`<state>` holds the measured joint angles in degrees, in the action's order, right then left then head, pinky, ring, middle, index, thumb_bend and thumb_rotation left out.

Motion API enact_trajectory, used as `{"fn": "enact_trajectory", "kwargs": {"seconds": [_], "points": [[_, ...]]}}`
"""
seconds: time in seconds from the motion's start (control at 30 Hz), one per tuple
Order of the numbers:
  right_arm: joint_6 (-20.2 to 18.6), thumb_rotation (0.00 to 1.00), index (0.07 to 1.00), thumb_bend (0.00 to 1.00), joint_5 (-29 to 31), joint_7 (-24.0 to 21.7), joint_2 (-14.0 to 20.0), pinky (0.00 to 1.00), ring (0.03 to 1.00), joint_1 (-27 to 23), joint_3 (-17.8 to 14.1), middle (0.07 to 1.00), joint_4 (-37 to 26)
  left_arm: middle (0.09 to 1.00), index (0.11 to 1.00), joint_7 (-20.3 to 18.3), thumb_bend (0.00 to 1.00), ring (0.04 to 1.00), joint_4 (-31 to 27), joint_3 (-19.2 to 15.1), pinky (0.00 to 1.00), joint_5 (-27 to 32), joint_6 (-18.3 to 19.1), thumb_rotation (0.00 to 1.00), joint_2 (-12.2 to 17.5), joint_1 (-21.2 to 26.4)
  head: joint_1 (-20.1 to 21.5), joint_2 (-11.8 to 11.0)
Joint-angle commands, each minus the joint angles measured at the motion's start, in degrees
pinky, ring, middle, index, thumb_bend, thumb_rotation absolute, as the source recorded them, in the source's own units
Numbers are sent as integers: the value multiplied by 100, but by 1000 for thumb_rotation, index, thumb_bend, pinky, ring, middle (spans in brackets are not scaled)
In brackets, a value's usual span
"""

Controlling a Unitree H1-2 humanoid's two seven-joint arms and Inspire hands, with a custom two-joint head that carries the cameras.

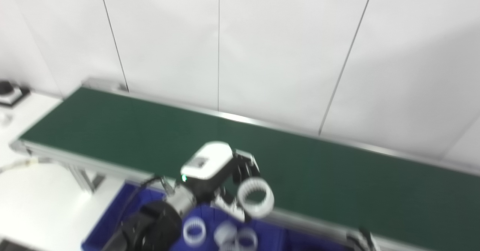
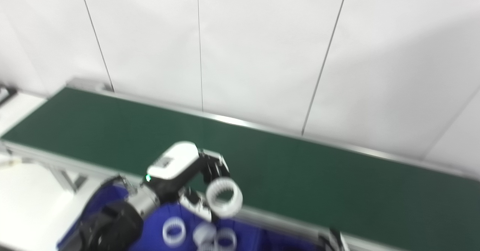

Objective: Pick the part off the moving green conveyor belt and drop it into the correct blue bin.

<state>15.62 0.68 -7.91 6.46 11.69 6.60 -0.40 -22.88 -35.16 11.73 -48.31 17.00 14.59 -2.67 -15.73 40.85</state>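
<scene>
1. Left eye view is blurred; the right hand (image 1: 362, 239) is cut off at the bottom edge beside the belt (image 1: 337, 176), so I cannot tell whether it is open.
2. The left hand (image 1: 225, 172) is clamped on a white ring (image 1: 255, 197), held over the belt's near rail.
3. Below the belt, a blue bin (image 1: 108, 221) holds more rings (image 1: 194, 231).
</scene>
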Motion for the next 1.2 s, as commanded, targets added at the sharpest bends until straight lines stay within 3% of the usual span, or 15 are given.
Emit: {"fn": "enact_trajectory", "kwargs": {"seconds": [0.0, 0.07, 0.2, 0.4, 0.47, 0.67, 0.9, 1.17], "points": [[-122, 755, 928, 489, 227, -66, 56, 722, 796, -3, -80, 841, -303, 452, 503, 50, 504, 426, -139, -78, 478, -84, 64, 0, -37, -72, 3, 2], [-266, 745, 923, 488, 302, -86, 106, 722, 795, 29, -142, 838, -458, 451, 503, 6, 504, 426, -143, -84, 476, -177, 101, 0, -104, -201, -88, 206], [-493, 708, 907, 511, 438, -100, 153, 727, 791, 70, -240, 829, -674, 455, 500, 53, 505, 435, -54, -124, 476, -169, 74, 0, -188, -416, -103, 364], [-615, 694, 897, 537, 545, -115, 194, 702, 774, 89, -315, 811, -829, 469, 492, 506, 505, 452, 402, -175, 482, 141, -261, 0, -203, -763, -130, 526], [-629, 701, 888, 549, 500, -58, 174, 686, 762, 105, -351, 802, -873, 473, 496, 689, 505, 439, 567, -165, 433, 225, -372, 0, -225, -872, -129, 539], [-660, 712, 871, 572, 451, 29, 113, 646, 744, 130, -421, 792, -915, 475, 498, 1278, 504, 428, 1412, -136, 429, 402, -793, 0, -222, -1101, -50, 555], [-650, 709, 876, 574, 440, -19, 145, 647, 741, 115, -430, 792, -897, 470, 491, 1576, 505, 450, 1995, -67, 483, 337, -771, 0, -207, -1158, -78, 528], [-701, 698, 876, 570, 408, -24, 125, 645, 742, 100, -416, 792, -900, 462, 493, 1884, 505, 445, 2414, -9, 455, 265, -779, 0, -115, -1095, -55, 475]]}}
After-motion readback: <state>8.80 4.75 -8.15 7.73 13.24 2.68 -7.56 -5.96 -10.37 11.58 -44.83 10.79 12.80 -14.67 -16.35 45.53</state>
